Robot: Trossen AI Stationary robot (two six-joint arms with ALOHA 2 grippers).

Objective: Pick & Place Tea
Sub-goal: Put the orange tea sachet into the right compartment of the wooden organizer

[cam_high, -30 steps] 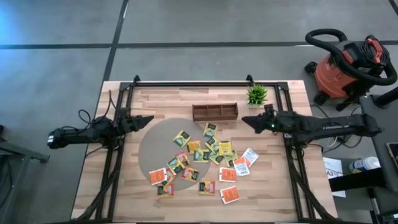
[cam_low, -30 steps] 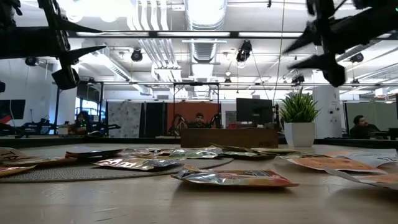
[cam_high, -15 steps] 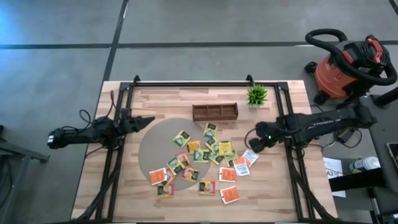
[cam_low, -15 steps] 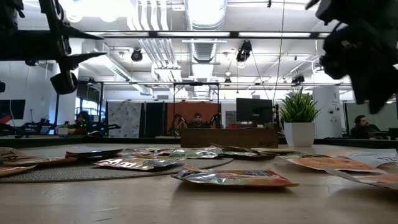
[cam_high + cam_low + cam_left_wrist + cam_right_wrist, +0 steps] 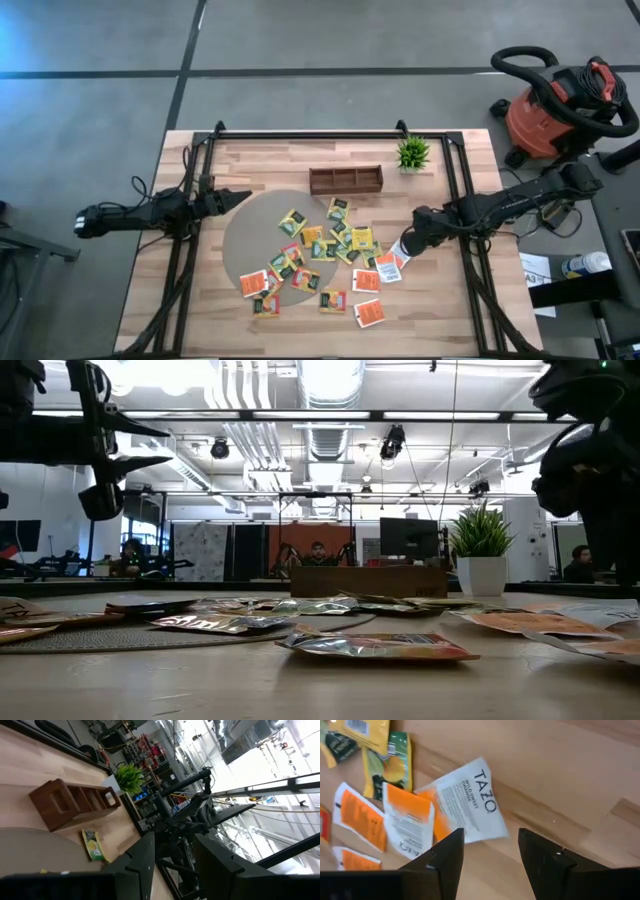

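Several tea sachets [image 5: 320,255], yellow, green, orange-red and white, lie flat and scattered over a round grey mat [image 5: 240,245] and the wood beside it. My right gripper [image 5: 403,247] points steeply down, open, above a white sachet printed TAZO [image 5: 470,805]; in the right wrist view its gripper [image 5: 487,857] has one fingertip on either side of the sachet's edge, clear of it. The sachet lies partly under an orange-and-white one [image 5: 407,820]. My left gripper [image 5: 240,197] hovers level at the mat's left edge, open, holding nothing.
A brown three-compartment wooden tray [image 5: 345,180] stands beyond the sachets, with a small potted plant [image 5: 412,152] at the far right. Black frame rails [image 5: 330,135] run round the table. A red shop vacuum [image 5: 560,105] stands on the floor off the right side.
My right gripper has swung from beside the tray toward the table's near edge and gone down. It has tipped from level to pointing steeply down and now hangs over the white sachets at the right of the heap. The sachets lie as before.
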